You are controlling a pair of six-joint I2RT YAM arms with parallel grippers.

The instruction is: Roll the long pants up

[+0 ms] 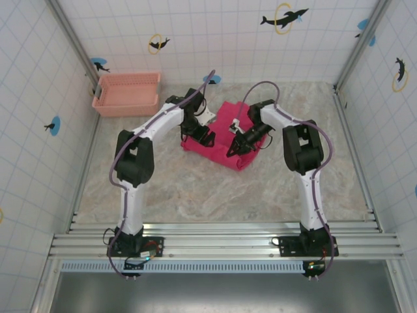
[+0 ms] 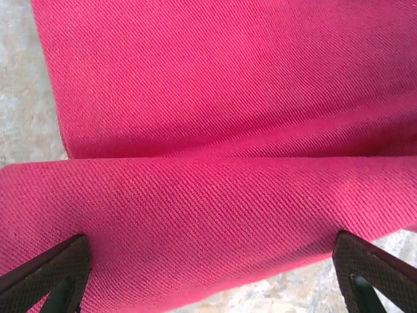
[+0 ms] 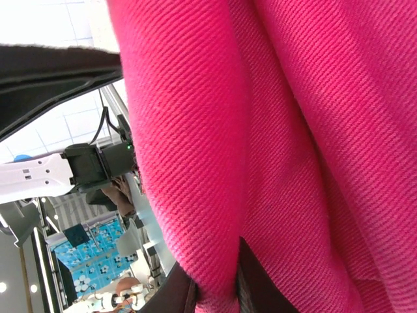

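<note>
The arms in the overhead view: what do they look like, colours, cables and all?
Both the left arm and right arm have white tube segments joined by chunky black housings, on black bases. A greyish-purple cable loops along each. The fingers of the left pincer are dark wedges with a fine woven texture.

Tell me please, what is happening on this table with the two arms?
Two robot arms are working on the long pants, which lie bunched in the middle of the table. The right end effector pinches a fold of the cloth. The left end effector is open, with a folded edge between its fingers. A pink basket stands apart.
</note>
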